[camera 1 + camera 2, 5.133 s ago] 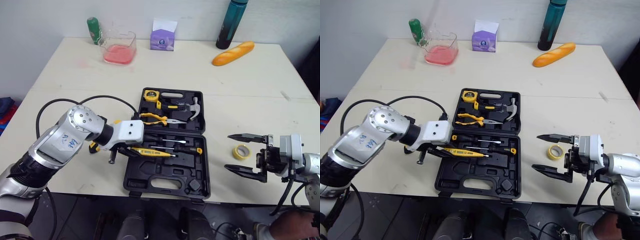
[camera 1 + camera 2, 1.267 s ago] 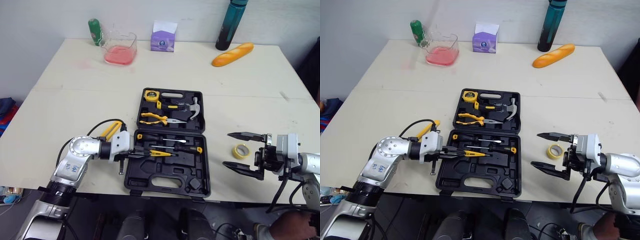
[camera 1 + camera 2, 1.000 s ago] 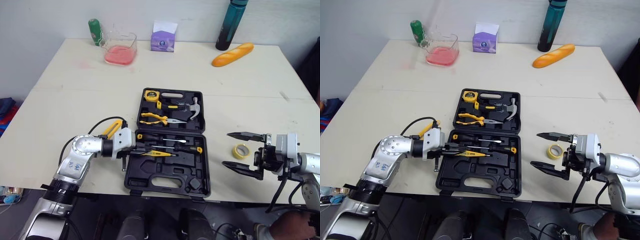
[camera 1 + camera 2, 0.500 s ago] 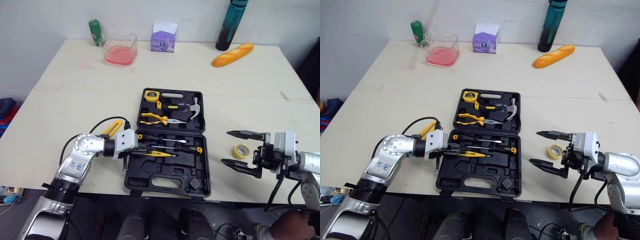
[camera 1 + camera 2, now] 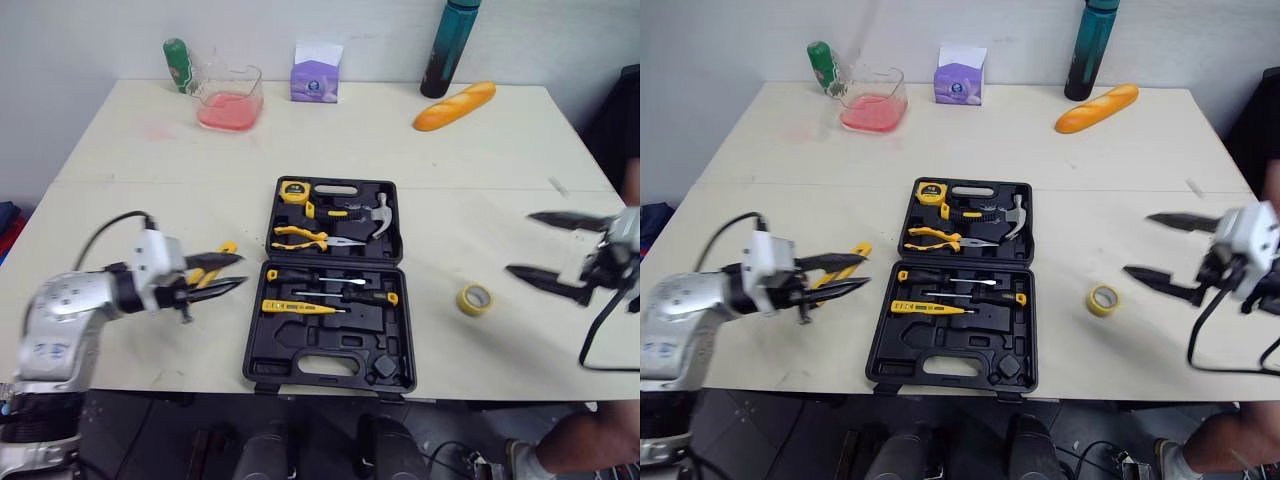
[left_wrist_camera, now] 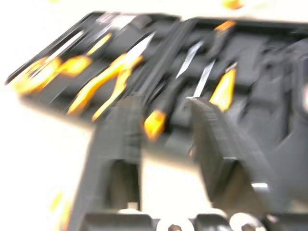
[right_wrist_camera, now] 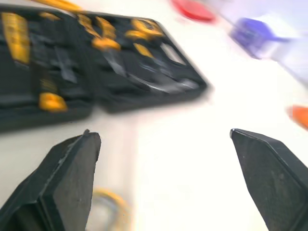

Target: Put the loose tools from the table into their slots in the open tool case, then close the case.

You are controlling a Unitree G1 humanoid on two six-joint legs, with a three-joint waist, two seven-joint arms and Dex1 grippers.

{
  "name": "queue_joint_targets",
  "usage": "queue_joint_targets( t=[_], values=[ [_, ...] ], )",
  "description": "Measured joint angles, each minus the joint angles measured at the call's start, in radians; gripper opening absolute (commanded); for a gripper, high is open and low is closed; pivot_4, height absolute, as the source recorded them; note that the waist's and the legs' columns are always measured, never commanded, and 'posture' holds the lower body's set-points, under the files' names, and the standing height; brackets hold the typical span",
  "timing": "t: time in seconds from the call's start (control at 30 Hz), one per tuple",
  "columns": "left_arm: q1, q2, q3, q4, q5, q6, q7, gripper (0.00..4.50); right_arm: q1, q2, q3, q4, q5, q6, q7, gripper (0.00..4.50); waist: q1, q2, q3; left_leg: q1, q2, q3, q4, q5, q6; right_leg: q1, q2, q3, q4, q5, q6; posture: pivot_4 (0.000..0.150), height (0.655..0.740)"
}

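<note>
Both grippers empty beside the open tool case

The tool case [image 5: 330,350] lies open mid-table [image 5: 140,200], with pliers [image 5: 300,236] and a hammer [image 5: 378,213] in its far half and screwdrivers [image 5: 330,296] in its near half; the left gripper [image 5: 240,270], fingers narrowly apart and holding nothing, is just beside a yellow tool [image 5: 224,250] left of the case; the right gripper [image 5: 522,242] gapes wide near a tape roll [image 5: 473,299] lying right of the case.

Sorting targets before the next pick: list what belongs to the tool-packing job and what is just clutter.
Job: open tool case, yellow tape roll right of it, yellow-handled tool left of it.
Clutter: green bottle, glass dish with red contents, purple box, teal bottle, bread loaf.
</note>
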State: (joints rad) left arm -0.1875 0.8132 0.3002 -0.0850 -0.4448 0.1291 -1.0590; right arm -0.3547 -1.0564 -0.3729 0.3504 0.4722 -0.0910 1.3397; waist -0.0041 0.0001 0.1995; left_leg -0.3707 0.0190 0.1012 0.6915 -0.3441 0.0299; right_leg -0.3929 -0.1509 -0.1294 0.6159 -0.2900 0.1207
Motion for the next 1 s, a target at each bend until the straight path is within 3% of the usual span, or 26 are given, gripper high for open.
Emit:
queue_joint_targets(
  t=[0.1,0.4,0.57,1.0],
  values=[
    [0.018,0.045,0.1,0.072,0.002,-0.01,0.026,4.45,-0.106,-0.041,0.021,0.162,-0.057,-0.062,0.024,4.5,-0.002,0.0,0.0,0.0,0.0,0.001,0.0,0.0,0.0,-0.001,0.0,0.001,0.0,0.0,0.0,0.15,0.74],
    [0.157,0.153,0.373,0.404,0.049,-0.12,0.065,4.45,-0.42,-0.145,0.157,0.682,-0.326,-0.335,-0.081,4.5,-0.031,0.001,0.001,0.0,0.0,0.006,-0.007,0.0,-0.001,-0.005,-0.002,0.001,-0.002,-0.001,-0.001,0.15,0.74],
    [0.244,0.176,0.445,0.528,0.075,-0.138,0.107,4.45,-0.459,-0.161,0.174,0.819,-0.384,-0.394,-0.148,4.5,-0.04,0.001,0.001,0.001,0.001,0.007,-0.008,-0.001,-0.002,-0.006,-0.002,0.001,-0.002,-0.001,-0.001,0.15,0.74],
    [0.318,0.165,0.465,0.475,0.074,-0.172,0.112,4.45,-0.439,-0.154,0.143,0.912,-0.381,-0.43,-0.14,4.5,-0.054,0.002,0.001,0.001,0.0,0.008,-0.009,-0.001,-0.003,-0.006,-0.011,0.001,0.0,-0.001,-0.002,0.15,0.74]
  ],
)
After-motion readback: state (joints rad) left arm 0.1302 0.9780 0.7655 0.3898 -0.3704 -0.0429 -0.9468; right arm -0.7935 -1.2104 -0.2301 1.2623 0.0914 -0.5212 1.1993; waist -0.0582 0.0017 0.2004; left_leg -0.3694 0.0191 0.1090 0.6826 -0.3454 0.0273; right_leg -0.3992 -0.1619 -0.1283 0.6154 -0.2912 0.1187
